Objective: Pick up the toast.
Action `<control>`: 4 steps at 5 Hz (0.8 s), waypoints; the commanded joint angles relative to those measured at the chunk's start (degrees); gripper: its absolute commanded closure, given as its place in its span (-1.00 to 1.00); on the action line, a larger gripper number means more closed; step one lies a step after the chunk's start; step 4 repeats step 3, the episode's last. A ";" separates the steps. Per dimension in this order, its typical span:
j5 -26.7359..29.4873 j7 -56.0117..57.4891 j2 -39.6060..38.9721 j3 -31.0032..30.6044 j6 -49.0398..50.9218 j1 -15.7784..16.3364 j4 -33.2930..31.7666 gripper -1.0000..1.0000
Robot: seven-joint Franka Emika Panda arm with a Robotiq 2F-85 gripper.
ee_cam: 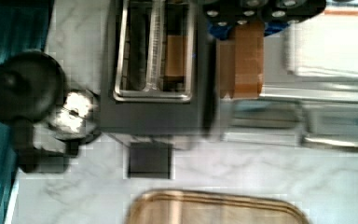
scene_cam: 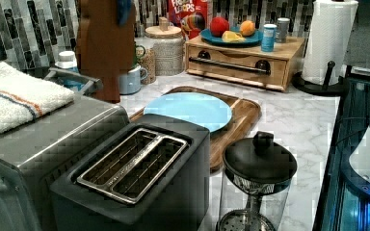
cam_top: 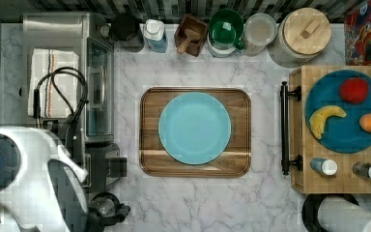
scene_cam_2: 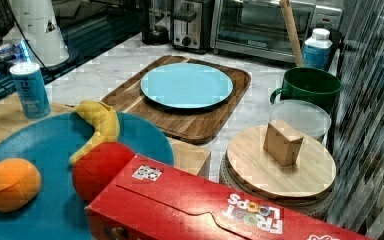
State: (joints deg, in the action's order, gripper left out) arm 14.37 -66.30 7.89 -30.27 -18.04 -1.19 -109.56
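Brown toast (ee_cam: 174,56) held up out of toaster (ee_cam: 151,70)
Arm is moving; gripper fingers are closed; whether on the toast I cannot tell.

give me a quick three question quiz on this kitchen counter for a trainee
1. True or false: the round teal plate rests on the brown wooden tray.
2. What lies on top of the silver toaster oven? A) a frying pan B) a white striped folded towel C) a red kettle
3. Fill in: the black toaster has ___ slots in its top.
Key: 1 true; 2 B; 3 two.
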 commanded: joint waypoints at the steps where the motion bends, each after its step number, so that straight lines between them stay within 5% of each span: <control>1: -0.52 20.37 2.54 12.58 -0.35 -9.39 -7.21 1.00; 3: -9.69 24.56 5.35 14.27 -1.12 -10.54 -12.21 1.00; 4: -9.69 24.56 5.35 14.27 -1.12 -10.54 -12.21 1.00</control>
